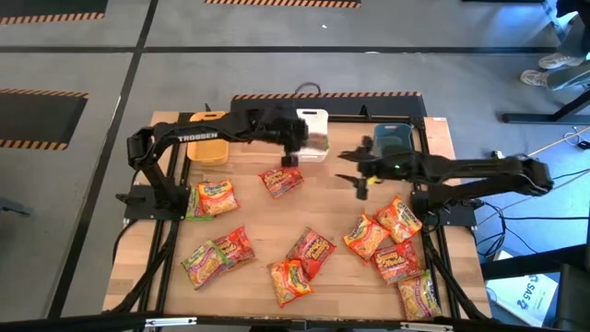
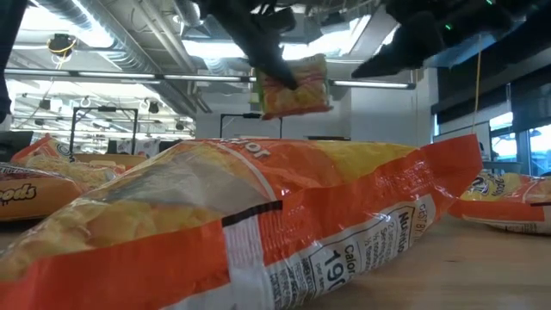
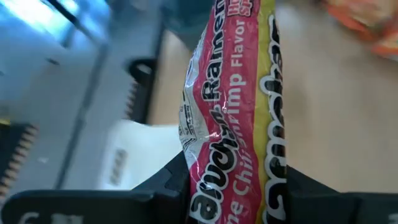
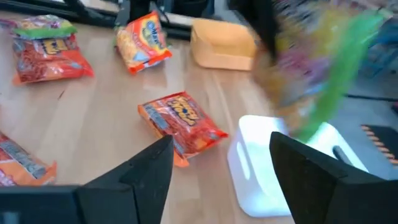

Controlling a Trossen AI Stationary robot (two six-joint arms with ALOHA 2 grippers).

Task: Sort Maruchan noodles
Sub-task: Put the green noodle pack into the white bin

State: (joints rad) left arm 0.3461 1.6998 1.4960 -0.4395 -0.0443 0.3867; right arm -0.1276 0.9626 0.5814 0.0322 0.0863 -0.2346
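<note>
Left gripper (image 1: 293, 146) — clamped on a green-pink noodle packet (image 3: 233, 112), held above the white bin (image 1: 313, 122) at the desk's far edge. Right gripper (image 1: 355, 169) — fingers parted, empty, near the blue bin (image 1: 392, 136).

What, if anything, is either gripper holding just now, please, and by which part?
The left gripper pinches a glossy pink-and-yellow plastic ramen packet by one end, above the white plastic bin. The right gripper is open, empty.
</note>
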